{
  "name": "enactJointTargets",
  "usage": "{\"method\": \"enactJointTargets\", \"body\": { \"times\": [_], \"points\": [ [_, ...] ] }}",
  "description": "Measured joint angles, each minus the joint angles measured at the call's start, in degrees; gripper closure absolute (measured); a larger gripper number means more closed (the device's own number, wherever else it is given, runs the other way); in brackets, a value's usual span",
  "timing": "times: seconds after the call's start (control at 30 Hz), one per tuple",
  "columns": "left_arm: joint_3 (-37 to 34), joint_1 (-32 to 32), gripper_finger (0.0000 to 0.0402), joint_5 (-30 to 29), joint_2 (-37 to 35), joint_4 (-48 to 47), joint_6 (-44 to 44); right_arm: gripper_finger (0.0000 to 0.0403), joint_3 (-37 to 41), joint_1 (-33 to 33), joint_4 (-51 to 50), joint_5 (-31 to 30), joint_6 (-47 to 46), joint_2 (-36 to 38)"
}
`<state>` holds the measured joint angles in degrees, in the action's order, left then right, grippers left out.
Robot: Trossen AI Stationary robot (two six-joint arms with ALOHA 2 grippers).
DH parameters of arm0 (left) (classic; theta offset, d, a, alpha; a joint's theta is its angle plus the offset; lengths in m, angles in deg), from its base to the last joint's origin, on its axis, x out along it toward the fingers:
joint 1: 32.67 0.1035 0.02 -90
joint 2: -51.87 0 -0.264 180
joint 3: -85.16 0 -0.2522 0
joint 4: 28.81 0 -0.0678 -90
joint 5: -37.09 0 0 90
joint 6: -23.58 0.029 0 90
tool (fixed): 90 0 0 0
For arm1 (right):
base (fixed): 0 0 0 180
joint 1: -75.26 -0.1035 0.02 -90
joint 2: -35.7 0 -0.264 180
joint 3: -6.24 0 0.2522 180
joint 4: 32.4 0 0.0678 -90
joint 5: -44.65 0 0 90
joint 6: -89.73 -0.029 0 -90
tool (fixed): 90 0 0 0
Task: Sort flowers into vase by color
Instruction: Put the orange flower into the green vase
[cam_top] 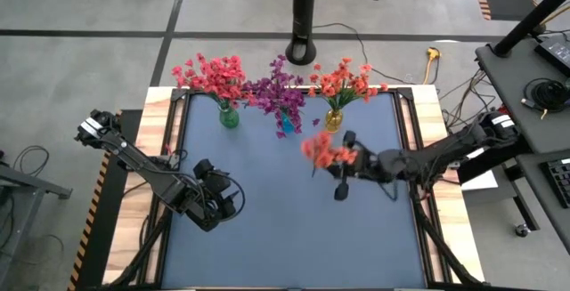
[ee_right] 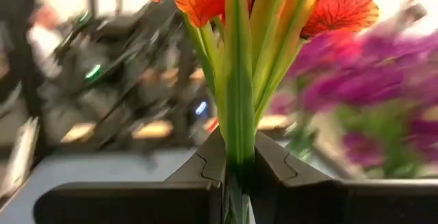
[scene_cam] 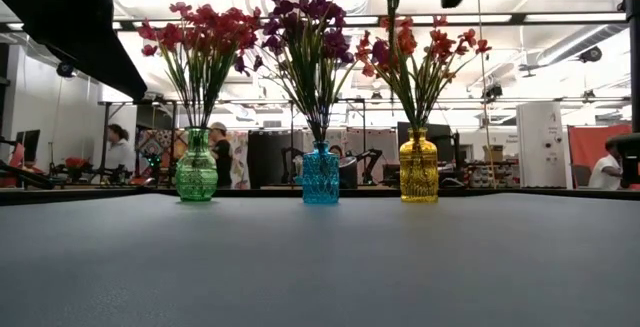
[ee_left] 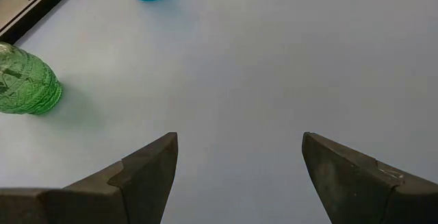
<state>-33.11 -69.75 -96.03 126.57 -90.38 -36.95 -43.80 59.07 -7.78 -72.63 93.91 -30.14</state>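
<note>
Your right gripper (ee_right: 236,162) is pinched on the green stem of an orange sprig (cam_top: 326,151), held above the mat (cam_top: 294,229) just near of the yellow vase (scene_cam: 418,168). At the far edge stand three vases in a row: green (scene_cam: 196,167) with pink-red flowers (scene_cam: 200,29), blue (scene_cam: 321,173) with purple (scene_cam: 305,17), yellow with orange (already several). Your left gripper (ee_left: 239,176) hovers spread and empty over the near-left mat.
</note>
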Motion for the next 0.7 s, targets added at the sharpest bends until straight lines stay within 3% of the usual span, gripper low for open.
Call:
{"method": "enactJointTargets", "body": {
  "times": [0.13,0.33,0.7],
  "points": [
    [0.0,0.0,0.0107,0.0,0.0,0.0,0.0,0.0374,5.9,3.5,10.1,-5.7,4.7,3.9],
    [0.0,0.0,0.0107,0.0,0.0,0.0,0.0,0.0374,12.1,6.9,13.9,-18.9,10.4,10.8],
    [0.0,0.0,0.0107,-2.9,0.0,0.1,0.0,0.0374,14.1,18.0,16.7,-18.6,13.5,15.4]
  ]
}}
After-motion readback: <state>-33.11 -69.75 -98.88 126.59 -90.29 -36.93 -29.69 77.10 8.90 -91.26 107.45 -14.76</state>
